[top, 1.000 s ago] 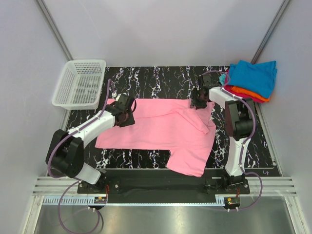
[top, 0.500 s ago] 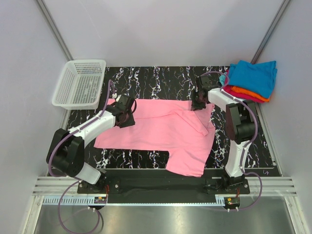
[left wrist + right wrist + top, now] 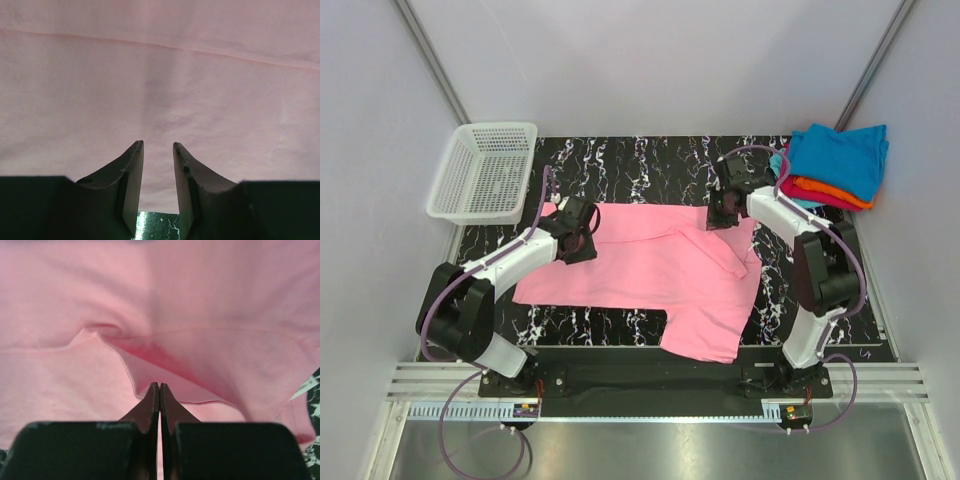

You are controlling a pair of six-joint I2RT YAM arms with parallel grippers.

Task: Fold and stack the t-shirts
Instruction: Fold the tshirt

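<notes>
A bright pink t-shirt [image 3: 660,265] lies spread on the black marbled mat [image 3: 640,160], with one sleeve hanging toward the near edge. My left gripper [image 3: 588,234] is over the shirt's left part. In the left wrist view the gripper [image 3: 158,145] is open, its fingers over the pink cloth [image 3: 160,85], with the mat showing between them. My right gripper [image 3: 717,216] is at the shirt's far right edge. In the right wrist view it [image 3: 159,385] is shut on nothing, above the pink shirt [image 3: 200,355].
A stack of folded shirts [image 3: 832,165], teal-blue on top with orange and magenta below, sits at the far right corner. A white mesh basket [image 3: 485,170] stands at the far left, on the mat. Grey walls close in the sides.
My right gripper has moved a little to the left and nearer. The left gripper has hardly moved.
</notes>
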